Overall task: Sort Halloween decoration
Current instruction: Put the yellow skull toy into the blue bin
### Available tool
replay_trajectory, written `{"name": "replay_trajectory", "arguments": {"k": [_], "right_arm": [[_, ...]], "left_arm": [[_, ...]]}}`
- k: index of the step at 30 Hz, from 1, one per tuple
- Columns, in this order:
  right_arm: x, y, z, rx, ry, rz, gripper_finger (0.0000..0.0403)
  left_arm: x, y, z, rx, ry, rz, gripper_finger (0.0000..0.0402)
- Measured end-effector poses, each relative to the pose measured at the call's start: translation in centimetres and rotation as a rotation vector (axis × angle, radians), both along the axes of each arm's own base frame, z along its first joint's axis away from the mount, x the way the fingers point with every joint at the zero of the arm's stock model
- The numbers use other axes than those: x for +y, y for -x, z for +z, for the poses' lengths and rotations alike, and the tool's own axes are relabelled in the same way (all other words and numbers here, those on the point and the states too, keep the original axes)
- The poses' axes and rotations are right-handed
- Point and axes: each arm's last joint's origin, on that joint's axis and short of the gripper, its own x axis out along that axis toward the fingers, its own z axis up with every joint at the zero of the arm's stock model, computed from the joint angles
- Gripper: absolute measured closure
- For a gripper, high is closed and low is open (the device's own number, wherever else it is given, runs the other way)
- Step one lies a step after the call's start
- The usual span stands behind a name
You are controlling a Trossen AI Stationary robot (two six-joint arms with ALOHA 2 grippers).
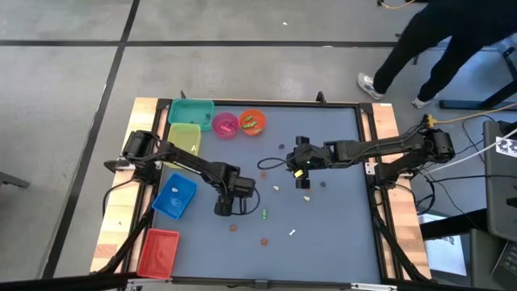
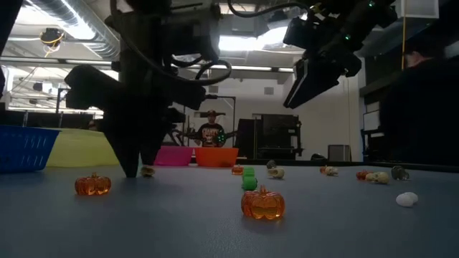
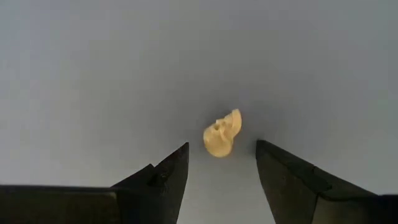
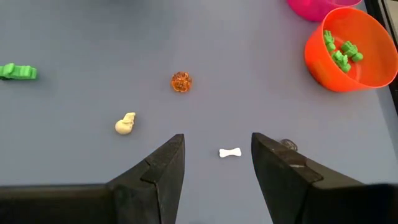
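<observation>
Left end effector (image 3: pixel 221 165) fingers parted wide, straddling small cream plastic skull (image 3: pixel 222 133) on grey tabletop (image 1: pixel 323 234), right end effector (image 4: pixel 217 158) parted above tiny white bone (image 4: pixel 229 152), green trinkets (image 4: pixel 341 51) visible inside orange round bowl (image 4: pixel 323 68) only in high and right wrist views, no legible writing.

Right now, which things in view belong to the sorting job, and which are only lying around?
Job: cream plastic skull, small white bone, orange translucent pumpkin, green trinket, orange round bowl.
Lying about: yellow cable on the floor.
</observation>
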Motion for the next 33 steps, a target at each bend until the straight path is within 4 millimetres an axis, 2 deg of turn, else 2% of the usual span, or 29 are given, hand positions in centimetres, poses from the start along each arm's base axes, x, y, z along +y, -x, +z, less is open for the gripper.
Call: {"name": "replay_trajectory", "arguments": {"k": [15,22,33], "right_arm": [[0.0,0.0,0.0,0.000,0.000,0.001,0.0219],[0.0,0.0,0.0,0.001,0.000,0.001,0.0219],[0.0,0.0,0.0,0.002,0.000,0.001,0.0219]], "left_arm": [[1.0,-0.1,-0.2,-0.007,0.093,0.116,0.0224],[1.3,-1.2,0.8,-0.062,0.117,0.127,0.0224],[1.6,-0.8,0.7,-0.010,0.110,0.135,0.0224]]}}
